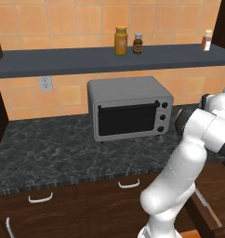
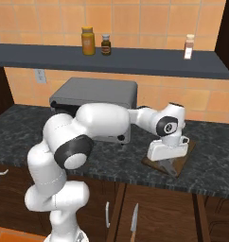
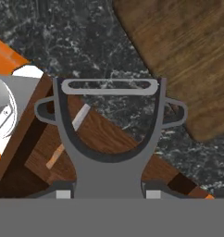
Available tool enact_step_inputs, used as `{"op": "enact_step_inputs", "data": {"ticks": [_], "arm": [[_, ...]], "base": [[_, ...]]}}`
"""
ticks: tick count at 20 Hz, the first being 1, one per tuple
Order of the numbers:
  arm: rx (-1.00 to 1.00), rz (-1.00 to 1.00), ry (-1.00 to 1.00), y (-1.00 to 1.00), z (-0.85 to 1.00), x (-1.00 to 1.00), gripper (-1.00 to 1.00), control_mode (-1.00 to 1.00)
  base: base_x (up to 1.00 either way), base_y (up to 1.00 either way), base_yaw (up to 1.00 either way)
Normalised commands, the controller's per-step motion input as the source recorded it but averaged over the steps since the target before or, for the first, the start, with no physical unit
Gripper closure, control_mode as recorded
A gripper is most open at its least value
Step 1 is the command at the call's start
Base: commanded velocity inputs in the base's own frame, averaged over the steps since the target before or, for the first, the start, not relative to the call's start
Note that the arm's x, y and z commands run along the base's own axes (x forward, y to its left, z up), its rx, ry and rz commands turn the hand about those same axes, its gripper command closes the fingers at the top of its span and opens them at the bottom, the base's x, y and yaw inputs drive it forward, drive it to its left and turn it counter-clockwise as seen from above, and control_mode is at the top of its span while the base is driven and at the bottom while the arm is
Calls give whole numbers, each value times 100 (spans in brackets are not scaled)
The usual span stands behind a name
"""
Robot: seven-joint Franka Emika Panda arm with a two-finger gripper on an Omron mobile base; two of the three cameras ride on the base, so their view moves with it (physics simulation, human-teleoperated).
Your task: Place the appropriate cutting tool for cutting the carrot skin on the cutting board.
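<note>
Peeler [image 3: 109, 139]: a slim grey metal tool held in the jaws, its loop-shaped head pointing away from the hand camera and its handle running back between the fingers.
Gripper [image 2: 169, 166]: jaws clamped on the peeler's handle; in the right base view the hand hangs low over the right part of the desk, pointing down.
Cutting board [image 3: 188, 55]: a brown wooden board lying flat on the dark marbled desk [image 3: 63, 41]; in the hand view it sits ahead and to the right of the peeler's head, not yet under it.
Key relation: the peeler's long axis runs along the gripper's line of sight; its head hangs over the desk edge and cabinet front, so the board lies forward and off to one side of the tool.
Knife [image 2: 134, 222]: a straight-bladed one shows below the desk edge, in front of the cabinets, well apart from the hand.
Toaster oven [image 1: 129, 108]: stands on the desk to the left of the hand, clear of the work.
Step, judged: carrying the peeler across to the board; release should wait until the loop is over wood.
</note>
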Motion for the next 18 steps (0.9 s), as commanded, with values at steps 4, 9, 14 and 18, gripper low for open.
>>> {"op": "enact_step_inputs", "data": {"ticks": [4, 9, 14, 18], "arm": [[0, 0, 7, -8, -29, 52, 100, -100], [3, 0, 4, -20, -32, 51, 100, -100], [5, 1, 2, -12, -34, 48, 100, -100], [2, 4, 0, 0, -33, 32, 100, -100]], "base": [[0, 0, 0], [0, 0, 0], [0, 0, 0], [0, 0, 0]]}}
